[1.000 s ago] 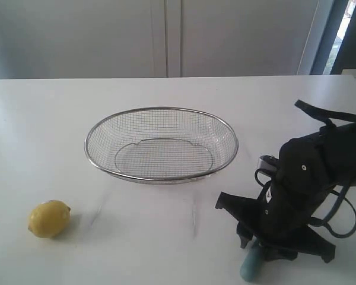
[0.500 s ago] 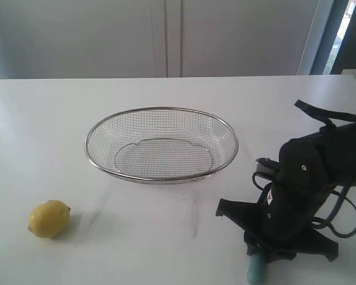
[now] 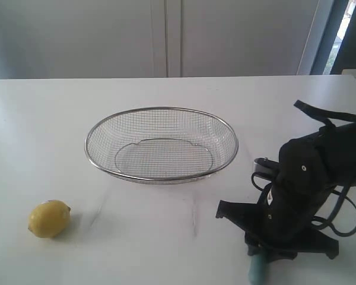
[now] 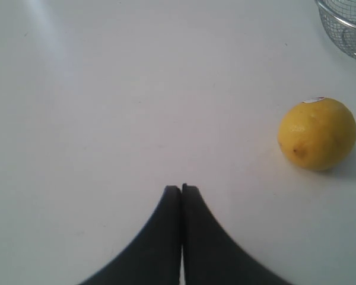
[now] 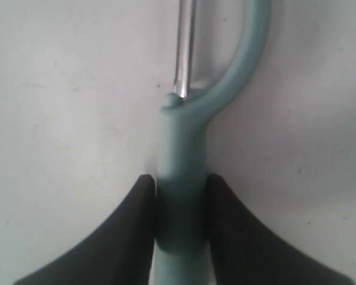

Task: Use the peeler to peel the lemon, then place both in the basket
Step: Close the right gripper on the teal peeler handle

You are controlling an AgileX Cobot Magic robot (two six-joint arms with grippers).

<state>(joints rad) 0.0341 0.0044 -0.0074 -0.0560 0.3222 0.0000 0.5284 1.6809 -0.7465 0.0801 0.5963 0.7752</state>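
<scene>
On the left of the white table (image 3: 41, 119) lies the lemon (image 3: 48, 218), alone and well apart from the basket (image 3: 161, 177). The left gripper (image 4: 181, 189) shows only in its wrist view. Its jaws are pressed together and hold nothing, and the lemon lies off to one side without touching it. The basket stands in the middle of the table. On the right, the right gripper (image 5: 181, 181) is low over the table and its jaws are closed on the teal handle of the peeler (image 5: 179, 142) — the metal blade head points away from the gripper. The peeler is near the front right edge, apart from the basket.
</scene>
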